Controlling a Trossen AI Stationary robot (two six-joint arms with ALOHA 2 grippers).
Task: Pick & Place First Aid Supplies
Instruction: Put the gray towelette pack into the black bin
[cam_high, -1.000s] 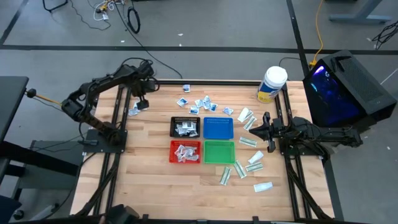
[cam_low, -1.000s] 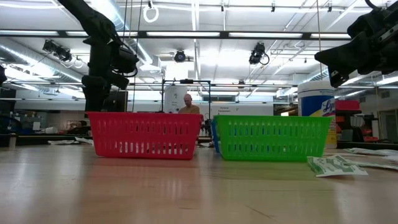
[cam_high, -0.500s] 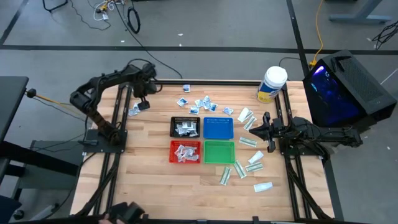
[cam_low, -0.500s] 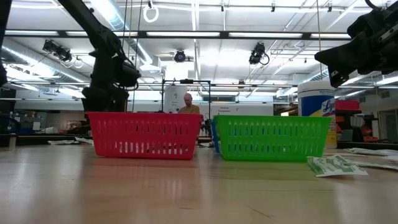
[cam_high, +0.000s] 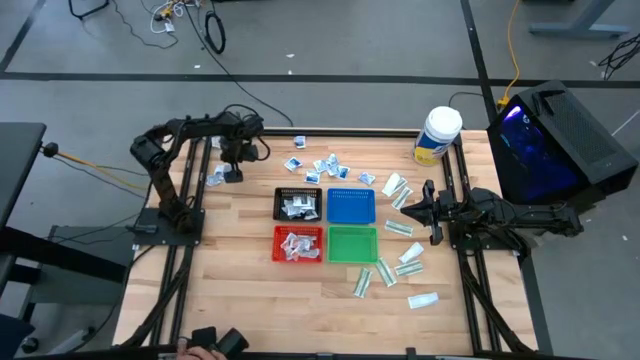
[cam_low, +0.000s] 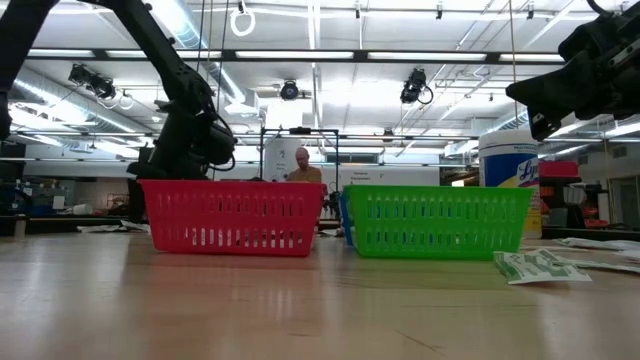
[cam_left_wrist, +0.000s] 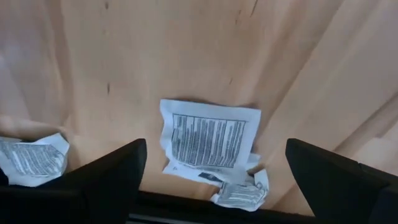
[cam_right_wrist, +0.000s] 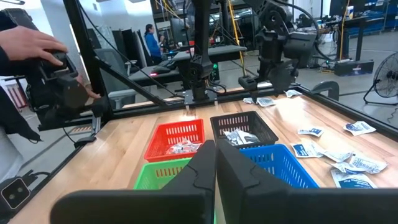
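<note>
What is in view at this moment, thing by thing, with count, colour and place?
Squarish packets: about eight, white with bluish print, loose at the far side of the table; a few more by the left claw.
Narrow packets: about nine, white-and-green, on the table's right side.
Black tray: one, far left of the four, holds packets.
Blue tray: one, far right, looks empty.
Red tray: one, near left, holds packets.
Green tray: one, near right, looks empty.
Jar: one, white with yellow label, far right corner.
Table: one, light wood.
Left claw: open, over packets at the far left.
Right claw: shut, waiting at the right edge.
</note>
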